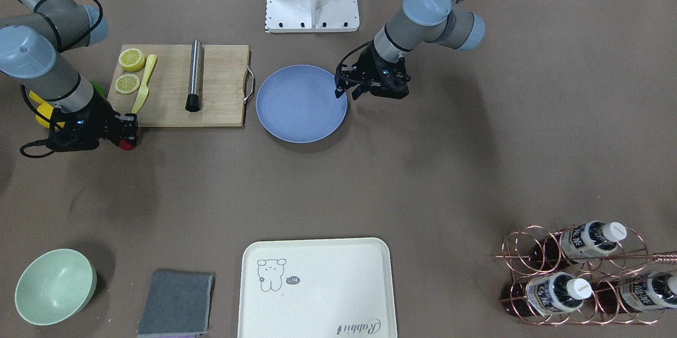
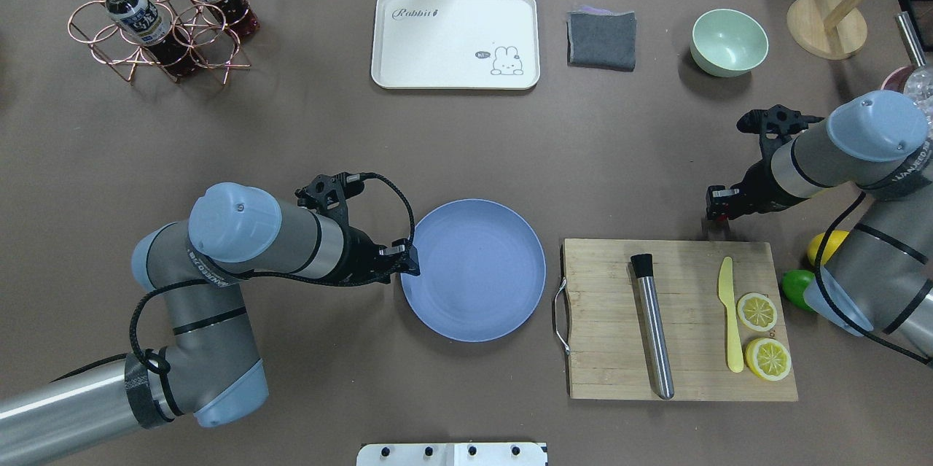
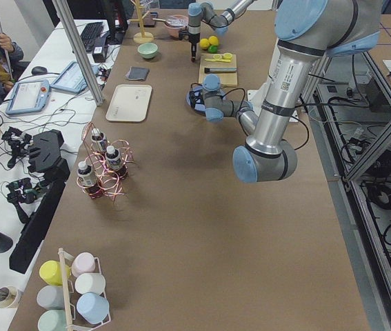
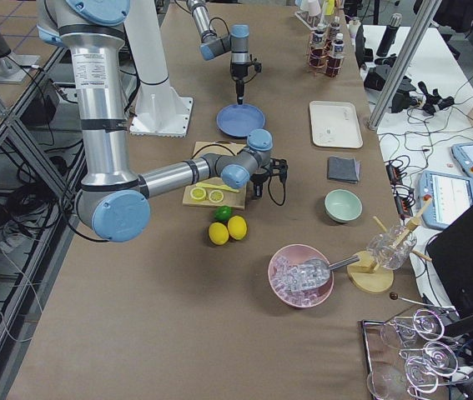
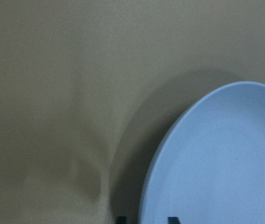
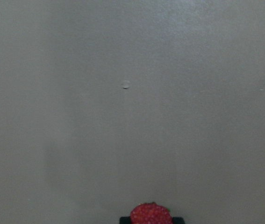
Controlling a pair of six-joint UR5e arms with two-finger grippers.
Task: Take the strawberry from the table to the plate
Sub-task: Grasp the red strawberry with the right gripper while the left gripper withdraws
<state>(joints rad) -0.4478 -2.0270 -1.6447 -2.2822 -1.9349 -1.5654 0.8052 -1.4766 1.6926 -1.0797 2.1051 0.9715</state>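
Between the fingers of the right tool [image 1: 128, 139] sits the strawberry [image 6: 151, 215], with a dark finger tip against each side of it, so this tool is clamped on the berry. Whether the berry is clear of the worktop [image 1: 423, 179] or resting on it, I cannot tell. Just beside this tool, towards the robot, lies the corner of a wooden cutting board [image 1: 222, 84]. Nearest the tool on that board is a yellow knife [image 1: 143, 87], then two lemon halves [image 1: 131, 59], and further along a metal rod [image 1: 194, 76] with a black end. Off the end of the board, behind the tool's arm, are two whole lemons [image 2: 827, 246] and a lime [image 2: 798, 287].

Well apart from the berry, past the board's handle end, is the blue plate [image 1: 280, 116], with nothing on it. The left tool [image 1: 345, 92] hangs at the plate's rim on the side away from the board. Its fingers are apart, one tip over the plate and the other over the worktop just outside the rim. Whether they touch the plate I cannot tell.
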